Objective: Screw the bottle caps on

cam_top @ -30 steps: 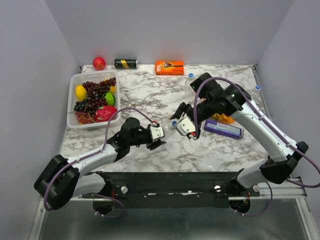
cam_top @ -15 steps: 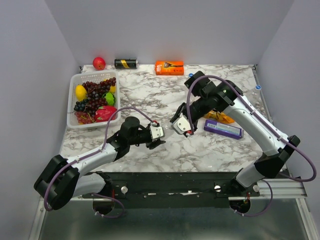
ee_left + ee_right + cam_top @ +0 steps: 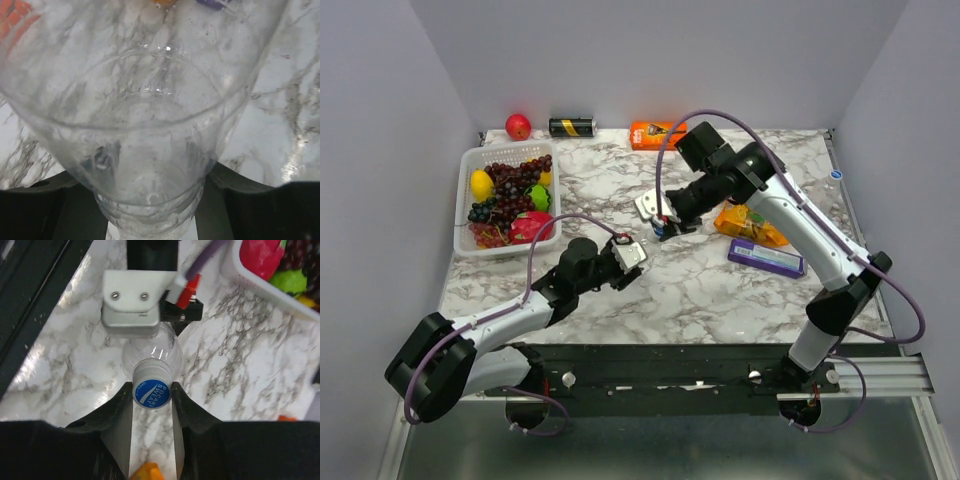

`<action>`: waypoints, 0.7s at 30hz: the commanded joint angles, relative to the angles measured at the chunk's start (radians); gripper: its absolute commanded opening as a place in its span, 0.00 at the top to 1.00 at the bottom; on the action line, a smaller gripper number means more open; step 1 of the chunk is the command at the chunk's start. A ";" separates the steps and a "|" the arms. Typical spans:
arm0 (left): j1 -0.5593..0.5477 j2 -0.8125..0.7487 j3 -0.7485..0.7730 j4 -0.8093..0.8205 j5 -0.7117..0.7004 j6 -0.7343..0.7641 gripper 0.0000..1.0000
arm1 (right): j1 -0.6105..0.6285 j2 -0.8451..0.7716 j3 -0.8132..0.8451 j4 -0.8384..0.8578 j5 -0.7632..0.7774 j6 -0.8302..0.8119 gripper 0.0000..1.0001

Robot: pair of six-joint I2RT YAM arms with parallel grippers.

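Swinging from centre-right toward upper centre of the overhead view, right end effector [image 3: 152, 390] is pinching the blue bottle cap [image 3: 151, 393] sitting on the bottle [image 3: 150, 125]; left end effector [image 3: 628, 254] is clamping that bottle at mid-tabletop [image 3: 720, 290].

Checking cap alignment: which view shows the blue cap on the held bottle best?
Right wrist: the blue cap sits in the right claw, label readable, atop the bottle. Top external: too small to make out. Left wrist: only clear bottle wall.
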State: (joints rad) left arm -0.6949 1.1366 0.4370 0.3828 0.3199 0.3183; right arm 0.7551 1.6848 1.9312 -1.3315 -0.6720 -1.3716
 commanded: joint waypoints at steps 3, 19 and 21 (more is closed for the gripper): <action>-0.048 0.017 0.103 0.271 -0.563 -0.056 1.00 | -0.014 0.246 0.081 -0.170 -0.063 0.778 0.93; -0.057 0.131 0.195 -0.040 -0.695 -0.015 1.00 | -0.146 0.349 0.398 -0.009 -0.187 1.346 0.47; -0.055 0.091 0.164 -0.111 -0.606 -0.004 1.00 | -0.178 0.337 0.490 0.005 -0.146 1.307 0.32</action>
State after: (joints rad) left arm -0.7589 1.3014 0.5823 0.2531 -0.4030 0.3092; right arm 0.5888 2.0361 2.2421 -1.2438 -0.7242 -0.0307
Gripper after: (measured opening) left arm 0.627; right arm 0.602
